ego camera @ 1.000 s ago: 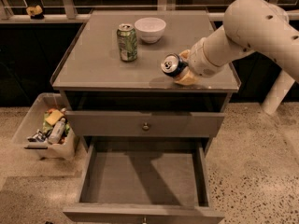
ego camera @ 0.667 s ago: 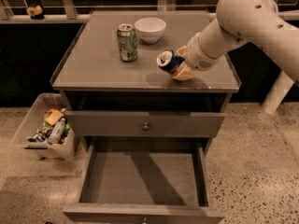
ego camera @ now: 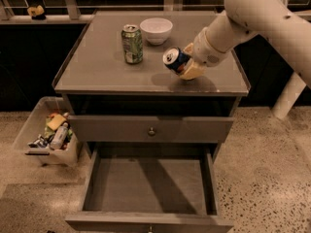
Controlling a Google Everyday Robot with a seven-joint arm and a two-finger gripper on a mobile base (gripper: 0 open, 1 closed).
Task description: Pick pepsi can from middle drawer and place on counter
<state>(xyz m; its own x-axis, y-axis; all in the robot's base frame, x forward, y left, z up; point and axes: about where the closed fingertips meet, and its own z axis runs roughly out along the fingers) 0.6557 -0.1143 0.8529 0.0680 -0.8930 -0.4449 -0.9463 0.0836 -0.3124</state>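
Note:
My gripper (ego camera: 185, 64) is shut on the pepsi can (ego camera: 174, 60), a dark blue can with a silver top. It holds the can tilted, top toward the left, just above the counter (ego camera: 97, 72), right of centre. The white arm comes in from the upper right. The middle drawer (ego camera: 150, 186) stands pulled out below, its grey floor bare.
A green patterned can (ego camera: 132, 43) stands upright on the counter at the back left, with a white bowl (ego camera: 156, 30) just to the right of it. The upper drawer front with a round knob (ego camera: 151, 130) is closed. A bin of clutter (ego camera: 51, 135) sits on the floor at left.
The arm has carried the pepsi can leftward and slightly up over the counter. The other can, bowl and drawer have not moved.

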